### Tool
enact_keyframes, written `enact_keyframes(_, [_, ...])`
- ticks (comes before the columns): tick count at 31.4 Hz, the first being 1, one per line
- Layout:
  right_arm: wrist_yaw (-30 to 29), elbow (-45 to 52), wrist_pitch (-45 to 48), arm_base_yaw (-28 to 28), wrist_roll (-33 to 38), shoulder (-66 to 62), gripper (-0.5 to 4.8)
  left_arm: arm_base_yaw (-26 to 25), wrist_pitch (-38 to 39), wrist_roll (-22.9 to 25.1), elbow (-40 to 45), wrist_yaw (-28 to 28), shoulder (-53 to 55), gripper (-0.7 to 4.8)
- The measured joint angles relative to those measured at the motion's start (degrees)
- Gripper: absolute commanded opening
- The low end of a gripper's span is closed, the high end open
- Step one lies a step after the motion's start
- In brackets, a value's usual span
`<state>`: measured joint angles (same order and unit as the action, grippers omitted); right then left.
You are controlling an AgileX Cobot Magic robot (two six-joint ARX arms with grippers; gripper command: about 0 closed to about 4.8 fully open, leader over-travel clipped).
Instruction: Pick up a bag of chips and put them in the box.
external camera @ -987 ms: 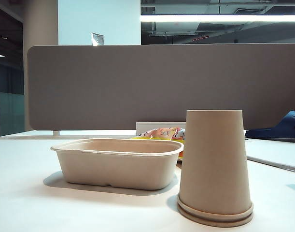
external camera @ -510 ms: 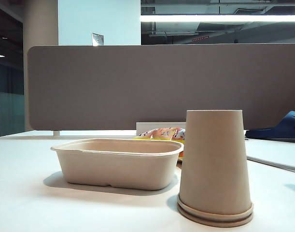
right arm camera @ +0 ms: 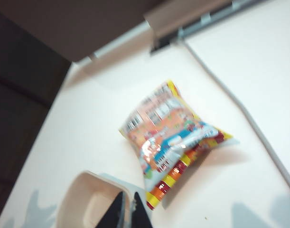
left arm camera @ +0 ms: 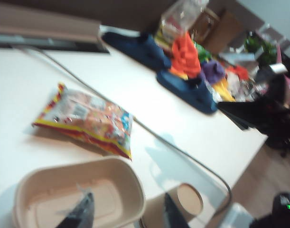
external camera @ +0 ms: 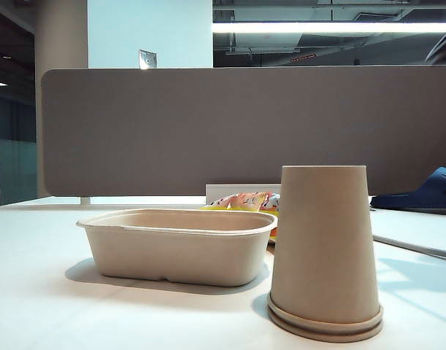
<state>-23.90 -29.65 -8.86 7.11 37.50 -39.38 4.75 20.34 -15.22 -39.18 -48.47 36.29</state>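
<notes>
Hovering above the table, the partly open left gripper (left arm camera: 126,213) and clenched, empty right gripper (right arm camera: 127,211) face the glossy, striped bag of chips (right arm camera: 171,137) lying beyond.

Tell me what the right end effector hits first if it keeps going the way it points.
Probably the divider panel: the shut right end effector points nearly level, high above the table. Depth is unclear.

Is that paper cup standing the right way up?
No, upside down. The cup rests on its wide rim with the narrower closed base on top; the left wrist view shows that base facing up.
</notes>
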Motion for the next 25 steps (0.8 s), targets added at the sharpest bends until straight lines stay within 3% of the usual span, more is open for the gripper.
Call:
enact_keyframes(7, [-0.09,-0.57,8.13,2.93,2.56,-14.23,0.26,9.73,-2.82,4.20,-1.31,-0.02,8.11,1.86])
enact_keyframes(9, [-0.20,-0.59,11.58,3.58,4.02,-17.90,0.53,13.38,-3.91,4.90,-1.31,0.74,10.38,1.86])
enact_keyframes(15, [-0.28,-0.66,22.12,4.57,9.92,-28.48,0.77,22.32,-6.80,8.83,-1.31,7.21,14.80,1.86])
enact_keyframes(18, [-1.31,-0.66,26.36,4.61,12.76,-32.15,1.43,25.03,-7.41,11.26,-1.29,9.60,16.52,1.86])
enact_keyframes(25, [-3.82,-1.07,31.80,4.72,18.25,-39.32,2.60,25.03,-8.15,11.82,-1.29,10.54,19.17,1.86])
